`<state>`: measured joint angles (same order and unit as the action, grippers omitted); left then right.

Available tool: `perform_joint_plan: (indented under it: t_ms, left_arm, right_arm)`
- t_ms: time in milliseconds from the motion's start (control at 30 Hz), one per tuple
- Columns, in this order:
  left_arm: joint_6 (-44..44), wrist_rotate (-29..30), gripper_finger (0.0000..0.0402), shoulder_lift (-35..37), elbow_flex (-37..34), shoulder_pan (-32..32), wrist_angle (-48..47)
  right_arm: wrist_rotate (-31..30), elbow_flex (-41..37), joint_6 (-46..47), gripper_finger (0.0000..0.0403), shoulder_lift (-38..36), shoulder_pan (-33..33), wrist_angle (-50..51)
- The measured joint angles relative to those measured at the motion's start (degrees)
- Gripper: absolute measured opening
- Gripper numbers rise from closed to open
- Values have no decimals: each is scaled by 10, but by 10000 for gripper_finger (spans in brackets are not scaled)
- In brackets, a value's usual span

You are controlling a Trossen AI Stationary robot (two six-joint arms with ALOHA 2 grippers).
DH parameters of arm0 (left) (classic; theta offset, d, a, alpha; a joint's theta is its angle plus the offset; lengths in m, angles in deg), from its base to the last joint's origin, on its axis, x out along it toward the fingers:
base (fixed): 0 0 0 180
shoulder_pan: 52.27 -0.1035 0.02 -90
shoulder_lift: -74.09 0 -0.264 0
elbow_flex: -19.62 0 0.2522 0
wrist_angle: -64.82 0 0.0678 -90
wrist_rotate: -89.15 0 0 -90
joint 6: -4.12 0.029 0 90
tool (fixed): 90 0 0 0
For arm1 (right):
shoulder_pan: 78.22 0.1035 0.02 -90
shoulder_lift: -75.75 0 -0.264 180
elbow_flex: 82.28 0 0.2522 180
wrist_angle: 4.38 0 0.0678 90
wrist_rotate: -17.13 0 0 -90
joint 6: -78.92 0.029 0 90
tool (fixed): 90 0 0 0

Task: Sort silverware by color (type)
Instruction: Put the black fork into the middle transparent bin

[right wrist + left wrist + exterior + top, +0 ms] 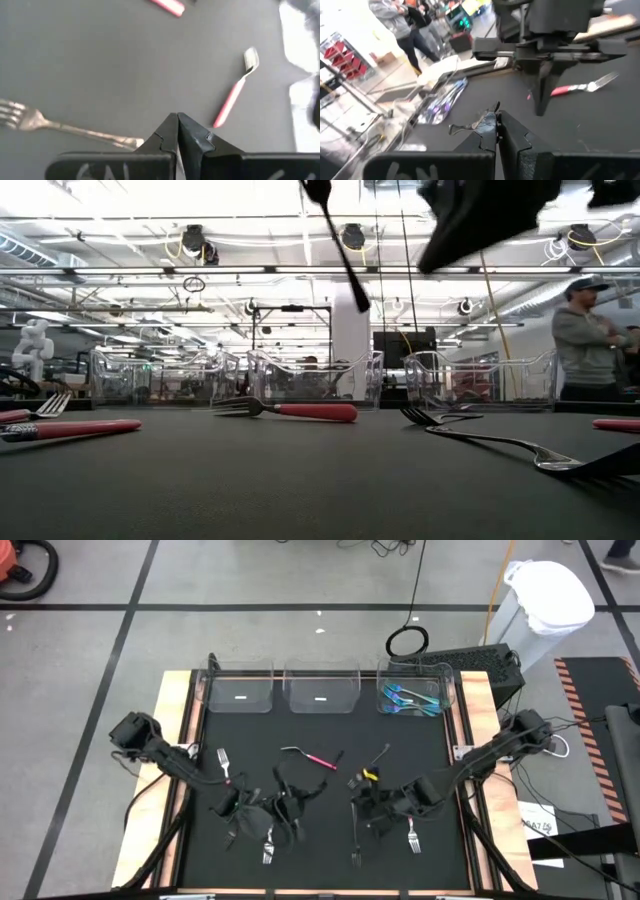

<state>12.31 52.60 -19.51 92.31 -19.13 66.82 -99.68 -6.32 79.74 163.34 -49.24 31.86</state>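
A slim black piece of silverware point(340, 245) hangs in the air over the mat's middle, with my left gripper point(497, 120) shut on it. My right gripper point(177, 117) hovers shut above the mat right of centre with nothing between its fingers; a silver-looking fork point(50, 124) lies on the mat under it, its handle end hidden behind a finger. Pink-handled pieces lie flat on the black mat: three forks. Teal-blue silverware point(410, 700) lies in the far right clear bin point(445, 690). My left gripper pinches the black piece between its two fingers at its upper end point(320, 192), with the piece point(487, 120) showing right beside the fingertips. The fingers come at it nearly level from the table's left. It hangs slanting below them, clear of the mat.
Two more clear bins point(240, 695) point(322, 695) stand along the far edge. More forks lie near the front edge point(268, 855) point(413, 840) point(355, 858). A black piece point(383, 753) lies beyond my right gripper. A person point(585, 340) stands beyond the table.
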Motion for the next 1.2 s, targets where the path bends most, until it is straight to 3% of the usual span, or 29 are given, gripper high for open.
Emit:
perform_joint_plan:
  t_ms: [267, 500, 600, 767, 933, 1200]
  left_arm:
    - [47, -1, 1, 0, 0, 34, 84]
    - [102, -12, 1, 0, 0, 66, 159]
    - [129, -38, 1, 0, 0, 75, 196]
    - [142, -69, 1, 0, 0, 82, 213]
    - [151, -72, 1, 0, 0, 82, 213]
    - [153, -128, 1, 0, 0, 77, 215]
  right_arm:
    - [-93, 9, -22, 14, -93, 50, 3]
    - [-94, -16, -27, 55, -161, 84, -28]
    - [-96, -44, -38, 77, -170, 84, -65]
    - [-151, -57, -65, 112, -174, 84, -90]
    - [-151, -57, -62, 149, -171, 84, -90]
    - [-149, -58, -62, 186, -146, 84, -89]
